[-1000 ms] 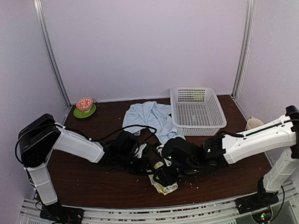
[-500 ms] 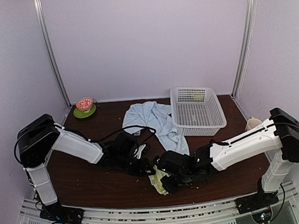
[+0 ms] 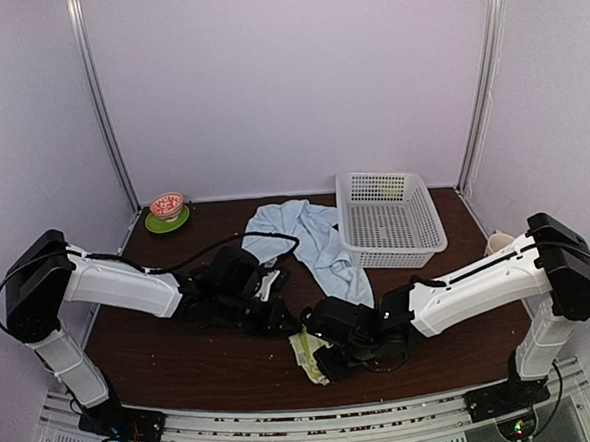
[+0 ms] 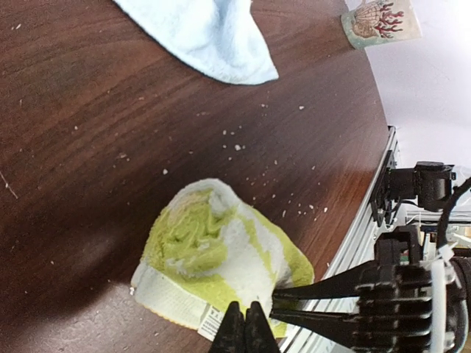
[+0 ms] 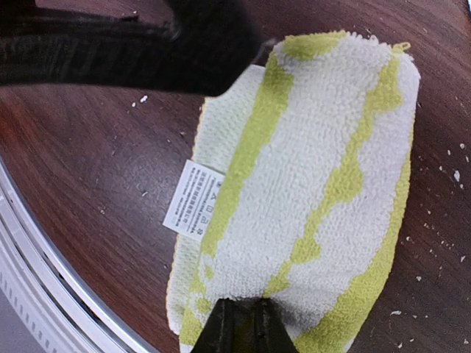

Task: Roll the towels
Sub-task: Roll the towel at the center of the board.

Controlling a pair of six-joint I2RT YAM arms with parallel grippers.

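Observation:
The small yellow-green towel (image 3: 306,349) lies rolled into a loose bundle near the table's front edge, its white label (image 5: 193,198) showing. My right gripper (image 5: 243,312) is shut on the roll's near edge, pinching a bit of the terry cloth (image 5: 316,184). From the left wrist the same towel (image 4: 213,250) shows its rolled end, with my right gripper (image 4: 274,305) clamped on its side. My left gripper (image 4: 246,327) is shut and empty, just over the towel's labelled edge. The light-blue towel (image 3: 306,235) lies crumpled and unrolled farther back.
A white plastic basket (image 3: 416,236) stands at the back right, touching the blue towel's edge. A red bowl on a green plate (image 3: 167,211) sits at the back left. A patterned cup (image 3: 499,241) stands at the right edge. Crumbs (image 4: 235,147) dot the dark wooden table.
My right gripper has closed on the yellow-green towel and shifted left and nearer the front edge. The left arm has drawn back to the left, its gripper staying shut beside the towel.

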